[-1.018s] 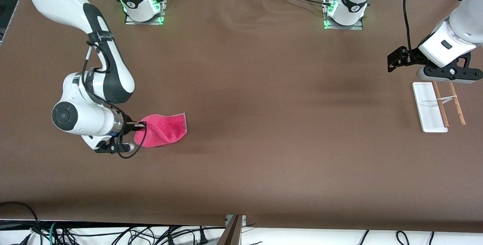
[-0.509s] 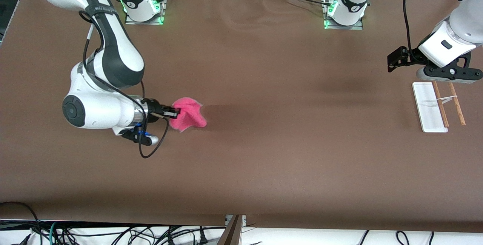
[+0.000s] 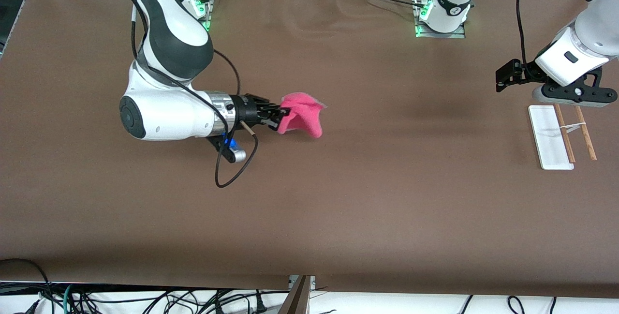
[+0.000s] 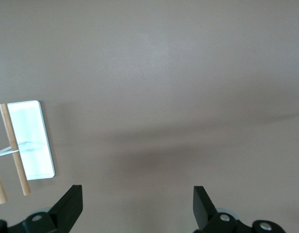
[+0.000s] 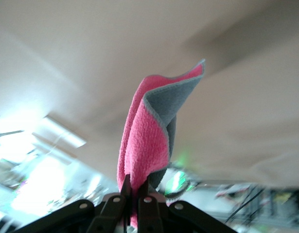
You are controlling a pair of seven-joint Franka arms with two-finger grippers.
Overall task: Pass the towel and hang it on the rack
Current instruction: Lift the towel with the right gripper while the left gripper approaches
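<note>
My right gripper [image 3: 278, 116] is shut on the pink-red towel [image 3: 303, 115] and holds it in the air over the middle of the table, with the cloth drooping from the fingertips. In the right wrist view the towel [image 5: 149, 141] rises from the shut gripper [image 5: 136, 189], its grey edge showing. The rack [image 3: 561, 135], a white base with two wooden rods, lies at the left arm's end of the table. My left gripper [image 3: 505, 78] is open and empty in the air beside the rack; the left wrist view shows its gripper [image 4: 138, 201] and the rack [image 4: 25, 145].
The brown table [image 3: 377, 198] carries nothing else. The arm bases [image 3: 440, 19] stand along the table's edge farthest from the front camera. Cables hang below the edge nearest the front camera.
My right gripper has lifted the towel off the table and carried it toward the table's middle and the left arm's end. The towel now hangs bunched. The left arm has not moved.
</note>
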